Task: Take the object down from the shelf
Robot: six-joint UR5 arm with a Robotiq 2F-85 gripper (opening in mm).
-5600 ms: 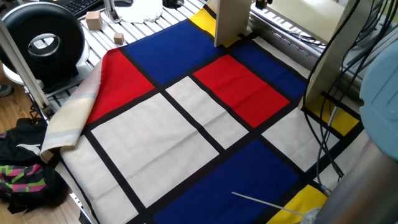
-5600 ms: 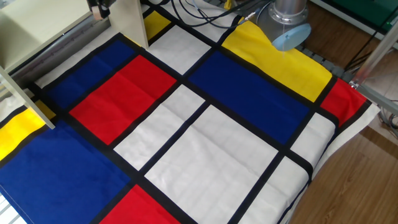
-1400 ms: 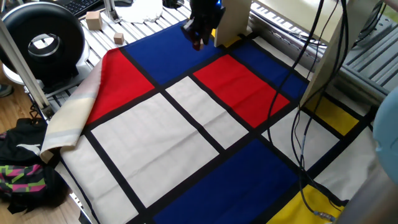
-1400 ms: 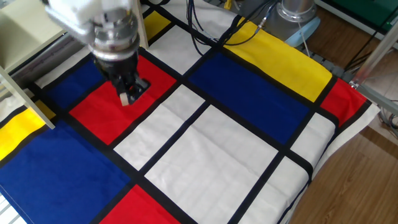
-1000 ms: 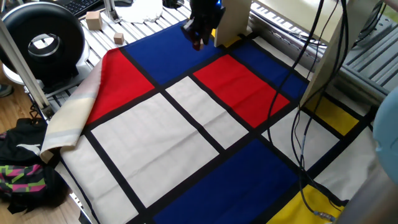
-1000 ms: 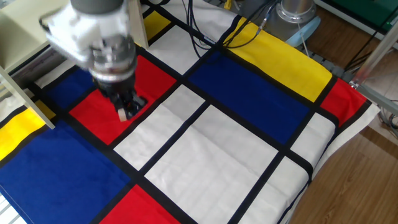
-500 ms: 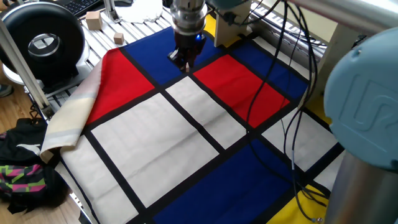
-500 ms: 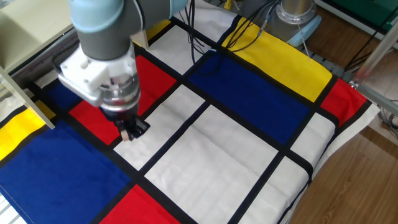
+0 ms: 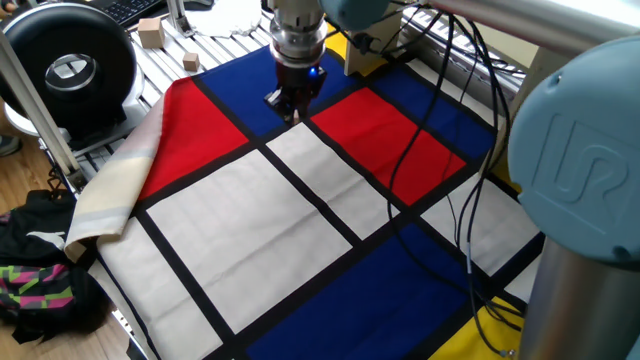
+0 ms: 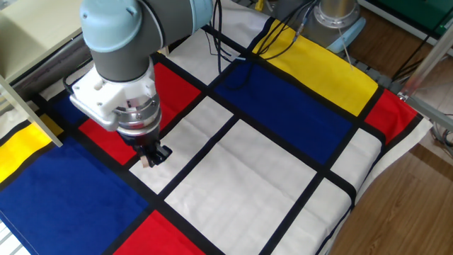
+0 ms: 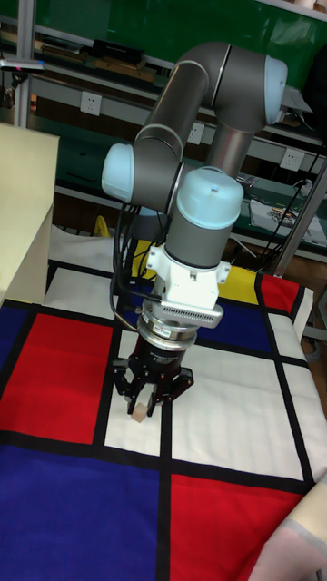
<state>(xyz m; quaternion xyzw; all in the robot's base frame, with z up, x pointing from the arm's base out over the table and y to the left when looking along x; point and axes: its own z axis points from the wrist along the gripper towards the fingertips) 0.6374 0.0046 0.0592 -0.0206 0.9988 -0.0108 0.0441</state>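
Gripper is pointing straight down from the bent arm, pinching the cube just above the colour-block cloth, beside the shelf.

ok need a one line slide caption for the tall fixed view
UR5 gripper holding a tiny wooden cube above a colour-block cloth, the pale shelf at left.

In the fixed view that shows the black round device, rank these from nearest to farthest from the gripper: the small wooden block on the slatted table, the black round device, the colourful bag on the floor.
Measured from the gripper:
1. Small wooden block, up-left on the slatted table.
2. Black round device, farther left at the table's edge.
3. Colourful bag, far lower left on the floor.
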